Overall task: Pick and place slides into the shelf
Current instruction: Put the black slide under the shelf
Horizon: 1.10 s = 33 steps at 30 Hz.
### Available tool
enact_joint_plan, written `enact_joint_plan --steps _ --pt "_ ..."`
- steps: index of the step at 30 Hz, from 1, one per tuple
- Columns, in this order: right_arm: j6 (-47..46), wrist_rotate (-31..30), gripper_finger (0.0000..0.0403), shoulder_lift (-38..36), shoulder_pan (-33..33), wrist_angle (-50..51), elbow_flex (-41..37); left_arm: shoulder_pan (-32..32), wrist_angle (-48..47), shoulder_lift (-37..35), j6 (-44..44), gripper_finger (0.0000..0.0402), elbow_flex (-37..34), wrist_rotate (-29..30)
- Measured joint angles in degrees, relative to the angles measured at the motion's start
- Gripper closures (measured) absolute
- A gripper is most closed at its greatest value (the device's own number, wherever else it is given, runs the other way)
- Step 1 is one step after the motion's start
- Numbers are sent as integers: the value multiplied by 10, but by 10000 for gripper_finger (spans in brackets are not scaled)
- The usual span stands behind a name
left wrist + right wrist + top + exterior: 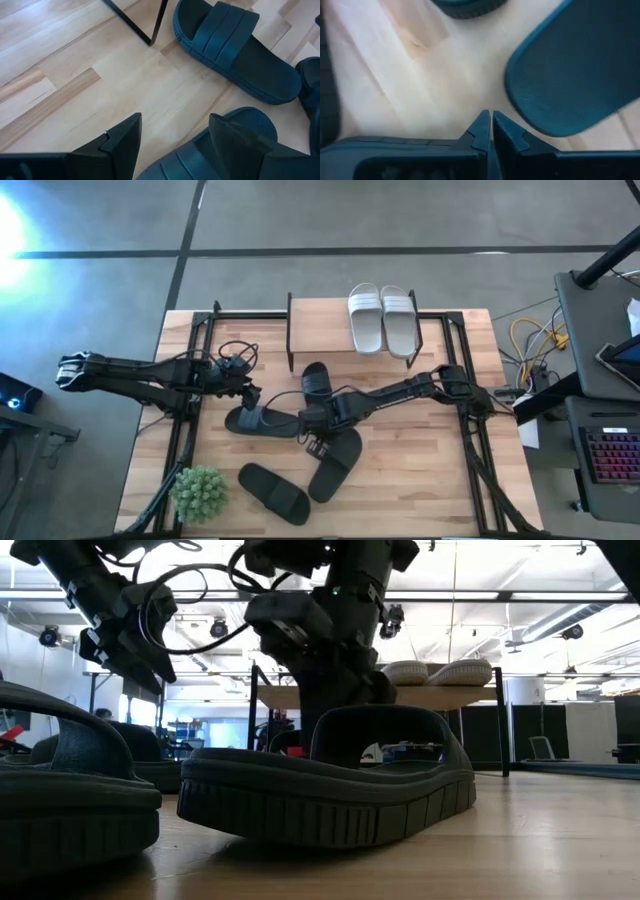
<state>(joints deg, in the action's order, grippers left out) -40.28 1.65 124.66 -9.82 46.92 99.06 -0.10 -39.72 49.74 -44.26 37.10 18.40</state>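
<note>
My left gripper (172, 135) is about half open, hanging well above one black slide (262, 420) in the middle of the table (420, 480). My right gripper (491, 131) has its two fingers pressed together with nothing between them. It sits low among the black slides, close to the wood.

Two white slides (382, 318) already lie on top of the shelf (320, 328) at the far side. Four black ones lie on the table, one near the green plant (200, 492).

I think these slides are light and a bit bendy, like soft rubber. The bottoms look bumpy, so they should not slip much. The strap over the top looks like the best place to grab, or the thin side edge of the sole.

The high view shows me where every slide lies. It does not show my fingers well. My wrist views do that. The low view shows black slides (330, 790) lying flat on the wood, and the white pair up on the shelf behind them.
</note>
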Motion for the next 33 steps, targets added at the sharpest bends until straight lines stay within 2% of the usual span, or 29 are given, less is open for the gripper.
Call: enact_joint_plan --steps 8,16,33 --pt "-2 -4 390 0 0 -13 -40 0 -3 0 0 185 0 1" --pt "-1 -92 390 0 28 -34 -60 0 -3 0 0 185 0 5" --pt "42 -92 390 0 103 -122 -34 0 -3 1 -1 185 0 10"
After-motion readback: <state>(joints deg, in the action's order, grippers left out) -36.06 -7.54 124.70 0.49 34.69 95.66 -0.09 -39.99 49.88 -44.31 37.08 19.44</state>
